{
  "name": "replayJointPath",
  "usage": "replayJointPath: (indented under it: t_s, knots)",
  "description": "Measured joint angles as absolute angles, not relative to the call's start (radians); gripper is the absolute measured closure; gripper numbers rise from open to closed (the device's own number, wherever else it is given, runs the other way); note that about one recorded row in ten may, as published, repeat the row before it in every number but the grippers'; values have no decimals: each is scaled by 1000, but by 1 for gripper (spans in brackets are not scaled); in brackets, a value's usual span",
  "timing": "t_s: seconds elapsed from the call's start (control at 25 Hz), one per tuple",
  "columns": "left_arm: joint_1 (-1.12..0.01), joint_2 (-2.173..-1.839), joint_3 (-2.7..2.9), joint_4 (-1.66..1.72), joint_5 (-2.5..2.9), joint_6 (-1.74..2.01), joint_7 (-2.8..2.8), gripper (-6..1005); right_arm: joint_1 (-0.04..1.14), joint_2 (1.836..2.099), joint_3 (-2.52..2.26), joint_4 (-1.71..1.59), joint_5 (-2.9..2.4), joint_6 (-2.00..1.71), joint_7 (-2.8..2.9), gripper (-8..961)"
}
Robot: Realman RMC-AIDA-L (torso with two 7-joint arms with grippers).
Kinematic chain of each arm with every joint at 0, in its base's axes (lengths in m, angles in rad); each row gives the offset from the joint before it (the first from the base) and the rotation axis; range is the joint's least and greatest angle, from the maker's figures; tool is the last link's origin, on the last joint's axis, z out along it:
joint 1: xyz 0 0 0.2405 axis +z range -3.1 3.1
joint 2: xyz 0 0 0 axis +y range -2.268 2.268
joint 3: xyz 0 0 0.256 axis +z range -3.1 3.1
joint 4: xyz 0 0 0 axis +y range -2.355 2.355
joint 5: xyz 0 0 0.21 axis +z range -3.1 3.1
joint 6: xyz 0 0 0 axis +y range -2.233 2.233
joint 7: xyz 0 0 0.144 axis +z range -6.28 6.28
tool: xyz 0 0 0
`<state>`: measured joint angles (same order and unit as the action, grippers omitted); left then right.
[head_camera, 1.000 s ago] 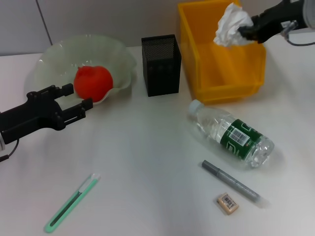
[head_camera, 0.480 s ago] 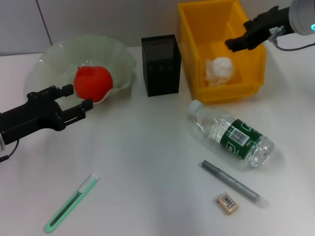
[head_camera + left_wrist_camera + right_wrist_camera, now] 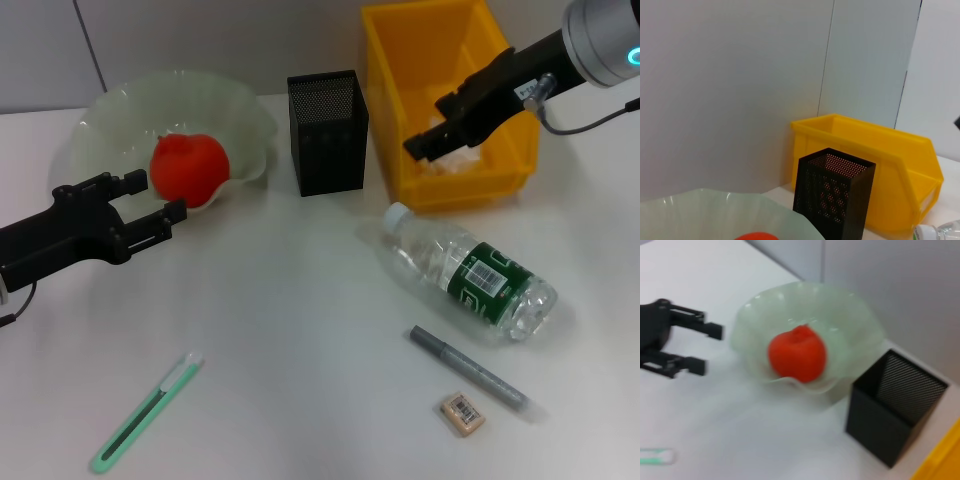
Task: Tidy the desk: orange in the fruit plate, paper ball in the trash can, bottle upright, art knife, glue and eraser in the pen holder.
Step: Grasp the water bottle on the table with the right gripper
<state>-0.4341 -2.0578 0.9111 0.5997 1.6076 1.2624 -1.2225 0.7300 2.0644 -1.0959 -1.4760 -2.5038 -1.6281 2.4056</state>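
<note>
Paper ball (image 3: pixel 452 157) inside yellow trash can (image 3: pixel 400 100)

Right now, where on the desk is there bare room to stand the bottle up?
The widest bare patch is mid-desk, bordered by the pen holder, bottle, art knife and left gripper. It is crowded near the front right, where the glue pen and eraser lie close by the bottle.

A bare white desk (image 3: pixel 300 330) backed by a pale grey panelled wall (image 3: pixel 740 75)
</note>
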Motion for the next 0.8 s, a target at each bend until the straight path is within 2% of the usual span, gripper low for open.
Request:
replayJointPath:
  t_s: [0.28,0.6,0.8]
  knots:
    - [-434,-2053,913,602,1608,1264,-1223,303,794,2061,-1082,-1457,-2503,-1774,2493,273]
    - [-434,-2051,919,603,1608,1265,-1223,303,795,2075,-1078,-1520,-2497,-1809,2523,272]
    - [-435,-2050,919,604,1608,1269,-1228,303,825,2057,-1076,-1439,-2504,-1852,2536,370]
